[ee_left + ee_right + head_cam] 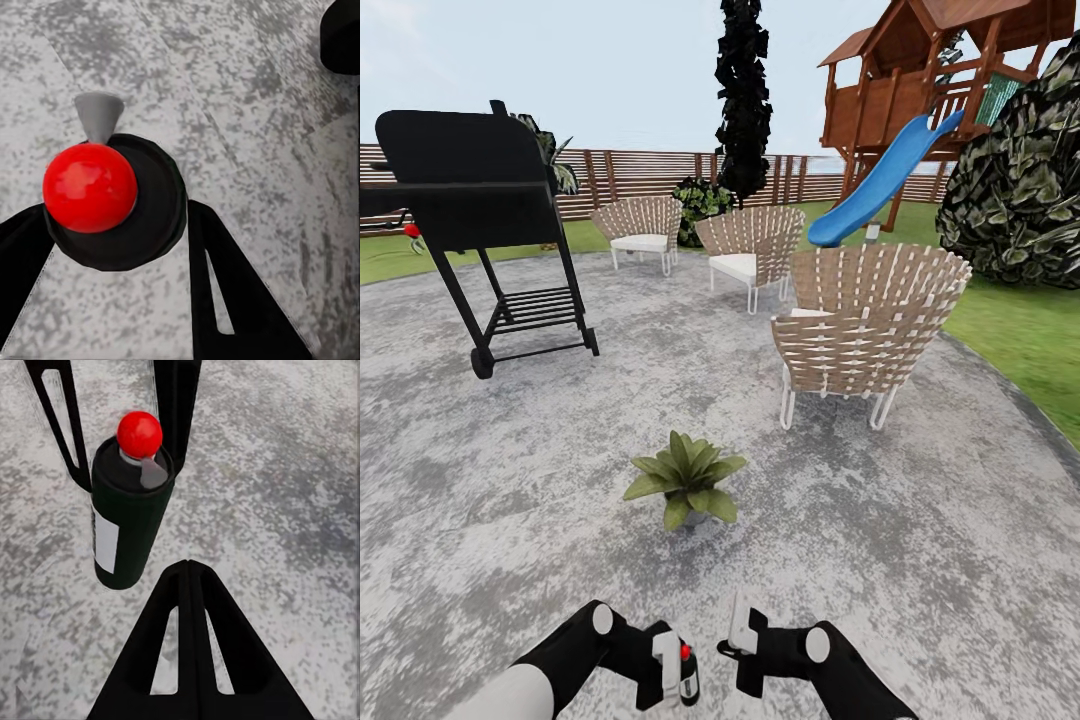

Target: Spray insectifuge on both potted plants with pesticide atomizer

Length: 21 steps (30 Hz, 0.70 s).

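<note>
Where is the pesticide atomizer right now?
The pesticide atomizer is gripped in the left hand, low in the head view, over the patio just short of the potted plant.

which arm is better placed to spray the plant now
Left. Its claw is shut on the spray bottle, which sits upright above the patio, with the potted plant just ahead. The right claw is shut and holds nothing.

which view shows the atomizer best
The right wrist view: the pesticide atomizer shows whole, side on, with label and red top, in the left claw. The left wrist view looks onto its top; the head view glimpses it.
</note>
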{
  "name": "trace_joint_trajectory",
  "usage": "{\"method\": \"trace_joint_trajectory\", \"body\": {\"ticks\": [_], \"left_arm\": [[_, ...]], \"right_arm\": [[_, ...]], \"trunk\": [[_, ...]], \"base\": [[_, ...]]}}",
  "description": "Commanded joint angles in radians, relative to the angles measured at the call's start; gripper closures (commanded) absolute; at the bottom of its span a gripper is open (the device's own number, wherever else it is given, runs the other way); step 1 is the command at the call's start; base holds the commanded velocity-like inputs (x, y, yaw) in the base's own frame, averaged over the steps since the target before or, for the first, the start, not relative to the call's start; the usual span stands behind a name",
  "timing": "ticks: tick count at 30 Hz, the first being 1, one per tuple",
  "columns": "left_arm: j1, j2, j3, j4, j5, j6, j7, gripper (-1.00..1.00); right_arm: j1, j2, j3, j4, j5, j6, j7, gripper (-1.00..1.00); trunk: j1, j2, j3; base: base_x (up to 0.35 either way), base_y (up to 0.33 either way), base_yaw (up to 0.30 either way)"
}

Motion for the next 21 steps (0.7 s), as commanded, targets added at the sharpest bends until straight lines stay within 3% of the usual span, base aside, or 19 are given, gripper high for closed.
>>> {"method": "trace_joint_trajectory", "body": {"ticks": [1, 11, 15, 21], "left_arm": [[0.0, 0.001, -0.004, -0.001, -0.007, -0.006, 0.007, 1.0], [0.001, 0.006, -0.015, 0.0, -0.01, -0.004, 0.045, 1.0], [0.007, 0.003, -0.028, 0.002, -0.058, 0.011, 0.063, 1.0], [0.01, 0.001, -0.021, 0.002, -0.072, 0.02, 0.09, 1.0]], "right_arm": [[0.0, 0.0, -0.001, -0.001, 0.01, -0.006, 0.0, 1.0], [-0.001, 0.001, -0.001, -0.016, 0.008, -0.005, 0.0, 1.0], [-0.001, 0.001, -0.001, -0.02, 0.007, -0.005, 0.0, 1.0], [-0.001, 0.018, 0.0, -0.021, 0.008, -0.006, 0.0, 1.0]], "trunk": [[0.0, 0.0, -0.001], [0.0, 0.0, -0.001], [0.0, 0.0, -0.001], [0.0, 0.0, -0.001]], "base": [[0.0, 0.0, 0.0], [0.0, 0.0, 0.0], [0.0, 0.0, 0.0], [0.0, 0.0, 0.0]]}}
